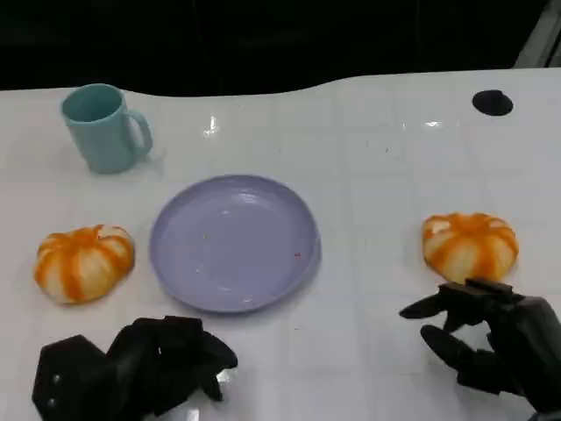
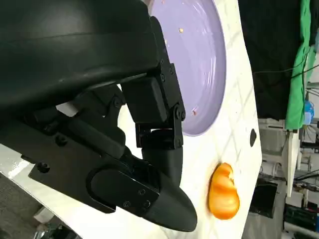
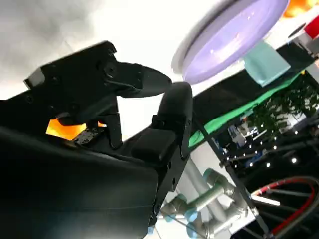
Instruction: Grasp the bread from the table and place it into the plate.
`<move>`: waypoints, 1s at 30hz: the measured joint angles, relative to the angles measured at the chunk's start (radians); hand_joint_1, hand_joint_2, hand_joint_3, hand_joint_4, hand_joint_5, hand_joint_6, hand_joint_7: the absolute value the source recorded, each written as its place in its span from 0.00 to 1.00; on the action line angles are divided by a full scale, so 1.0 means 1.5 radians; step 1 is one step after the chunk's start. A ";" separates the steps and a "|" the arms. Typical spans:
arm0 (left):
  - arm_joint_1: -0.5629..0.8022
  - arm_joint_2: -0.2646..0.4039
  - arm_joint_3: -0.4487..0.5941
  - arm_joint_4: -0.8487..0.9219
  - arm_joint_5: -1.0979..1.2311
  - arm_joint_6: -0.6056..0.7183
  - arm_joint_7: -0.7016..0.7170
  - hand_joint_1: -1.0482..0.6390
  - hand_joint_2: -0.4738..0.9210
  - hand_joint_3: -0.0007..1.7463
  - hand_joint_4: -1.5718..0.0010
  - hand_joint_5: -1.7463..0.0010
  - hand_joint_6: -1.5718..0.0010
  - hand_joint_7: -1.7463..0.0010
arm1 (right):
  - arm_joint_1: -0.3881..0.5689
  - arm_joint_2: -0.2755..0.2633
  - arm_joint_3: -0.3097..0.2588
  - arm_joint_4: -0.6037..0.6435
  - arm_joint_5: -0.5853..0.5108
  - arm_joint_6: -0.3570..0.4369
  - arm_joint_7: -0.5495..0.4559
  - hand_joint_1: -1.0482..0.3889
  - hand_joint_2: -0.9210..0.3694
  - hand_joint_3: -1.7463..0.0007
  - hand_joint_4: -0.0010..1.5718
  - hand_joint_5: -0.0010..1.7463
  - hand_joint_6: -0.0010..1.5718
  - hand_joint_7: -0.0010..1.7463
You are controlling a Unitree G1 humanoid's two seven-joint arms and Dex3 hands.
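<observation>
- My right hand (image 1: 495,338) sits low at the near right of the surface (image 1: 386,289), palm angled inward, its fingers (image 1: 429,307) spread and reaching toward the plate side; they hold nothing.
- The right bread (image 1: 470,246) lies just beyond that hand, very near the top of the fingers; from the head view I cannot tell whether they touch it (the right wrist view only gives me an orange patch (image 3: 70,129) behind the hand's shell).
- My left hand (image 1: 131,364) rests at the near left, fingers curled inward on nothing, in front of the plate's near edge.
- In the left wrist view the left fingers (image 2: 159,129) bend down over the white surface with the plate's rim just past them.
- The left bread (image 1: 84,261) lies beyond the left hand and apart from it, just beside the plate's left rim.
- The plate (image 1: 234,241) sits in the middle between the two breads, lavender, with a few crumbs on it.
- Count as I see it: two breads (both orange with pale stripes), one plate, one cup (image 1: 105,127), one small black disc (image 1: 492,102).
- The cup is teal, upright, at the far left, handle toward the right.
- The disc lies at the far right, well apart from everything else.
</observation>
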 measured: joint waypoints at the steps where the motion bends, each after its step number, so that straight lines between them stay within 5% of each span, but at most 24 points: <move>1: 0.000 0.000 0.000 0.000 0.000 0.000 0.000 0.02 0.94 0.00 0.44 0.14 0.11 0.68 | -0.001 0.000 -0.001 -0.002 0.000 0.003 0.000 0.44 0.00 0.86 0.33 0.38 0.46 0.08; 3: -0.001 0.000 0.000 0.001 0.000 0.000 0.000 0.01 0.94 0.00 0.44 0.14 0.11 0.68 | -0.001 -0.002 -0.003 -0.010 -0.004 0.016 0.001 0.43 0.00 0.87 0.31 0.26 0.42 0.03; 12: -0.003 0.000 0.001 0.003 0.001 0.000 0.000 0.01 0.94 0.00 0.44 0.14 0.11 0.68 | -0.001 -0.026 -0.012 -0.072 -0.031 0.122 0.013 0.35 0.00 0.89 0.17 0.12 0.26 0.00; 24: -0.010 0.001 0.001 0.013 0.008 -0.010 0.000 0.01 0.94 0.00 0.43 0.14 0.12 0.67 | 0.005 -0.057 -0.007 -0.208 -0.079 0.360 0.183 0.29 0.00 0.90 0.02 0.05 0.10 0.00; 30: -0.011 0.001 0.000 0.014 0.008 -0.010 0.001 0.01 0.94 0.00 0.43 0.14 0.11 0.67 | -0.031 -0.071 0.006 -0.215 -0.091 0.429 0.268 0.31 0.00 0.95 0.01 0.06 0.10 0.00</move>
